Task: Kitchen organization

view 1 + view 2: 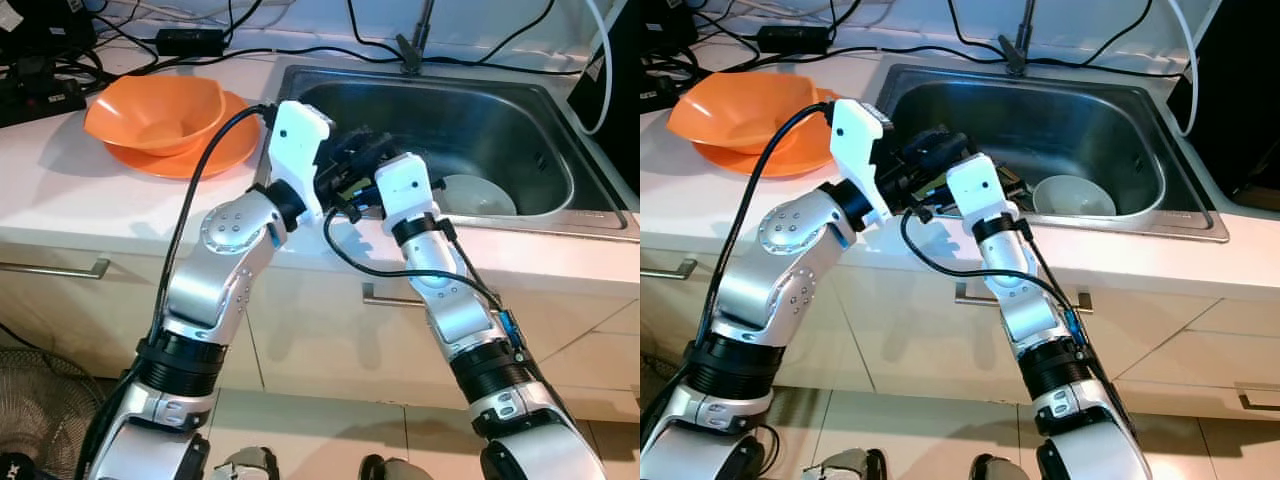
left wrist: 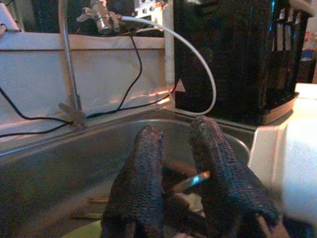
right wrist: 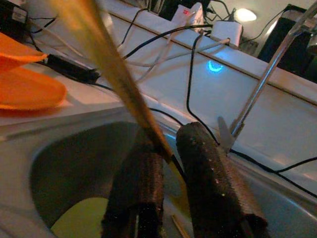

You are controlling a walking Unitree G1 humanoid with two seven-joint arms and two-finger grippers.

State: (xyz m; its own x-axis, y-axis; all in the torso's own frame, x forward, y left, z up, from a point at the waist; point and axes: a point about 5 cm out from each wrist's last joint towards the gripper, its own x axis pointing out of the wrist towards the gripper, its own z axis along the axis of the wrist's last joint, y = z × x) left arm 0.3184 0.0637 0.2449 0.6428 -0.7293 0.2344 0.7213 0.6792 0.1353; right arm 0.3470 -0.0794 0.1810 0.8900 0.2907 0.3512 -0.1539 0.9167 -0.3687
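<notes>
Here both pincers meet over the sink's (image 1: 560,215) near rim. The right pincer (image 3: 171,163) is pinched on a wooden chopstick (image 3: 106,74); the left pincer (image 2: 178,163) grips a metal utensil (image 2: 190,182). I'd separate slowly, minding the white bowl (image 1: 1072,197) below and orange bowl (image 1: 155,112) on the bench (image 1: 60,190) leftward.

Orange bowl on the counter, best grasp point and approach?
Pinch the orange bowl at its rim, on the edge nearest the sink, coming down from above. It sits upright and open on an orange plate, so the thin raised wall gives two fingers an inside and an outside face. The left gripper looks nearer. Cables lie behind the bowl, so probably avoid its far side.
</notes>
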